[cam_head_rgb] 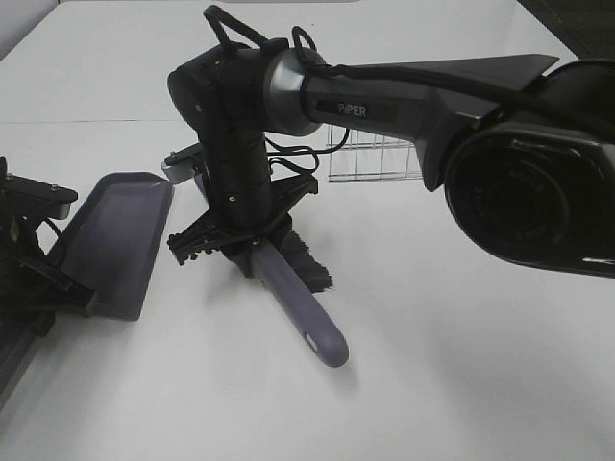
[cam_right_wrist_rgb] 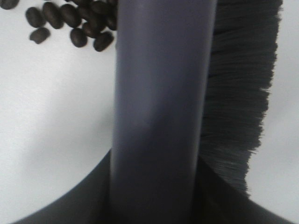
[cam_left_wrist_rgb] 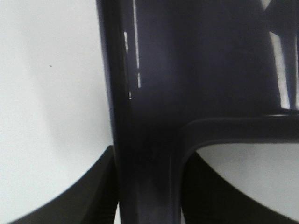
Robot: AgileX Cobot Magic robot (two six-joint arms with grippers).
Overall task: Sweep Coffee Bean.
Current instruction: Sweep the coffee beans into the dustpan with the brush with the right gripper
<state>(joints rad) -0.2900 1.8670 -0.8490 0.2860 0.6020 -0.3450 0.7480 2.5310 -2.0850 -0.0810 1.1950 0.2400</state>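
Right gripper (cam_head_rgb: 252, 252) clamped on brush (cam_head_rgb: 306, 307), left gripper (cam_left_wrist_rgb: 147, 200) on dustpan (cam_head_rgb: 120, 240). Coffee beans (cam_right_wrist_rgb: 70, 23) beside handle, opposite bristles (cam_right_wrist_rgb: 243, 93), apparently dustpan-side.

"PIPER" in pale letters on the right arm (cam_head_rgb: 370, 108), upper link

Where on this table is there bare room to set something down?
Bare table lies near the front, right of the brush handle, and between that handle and the dustpan. Crowded: across the handle from the bristles, where coffee beans lie.
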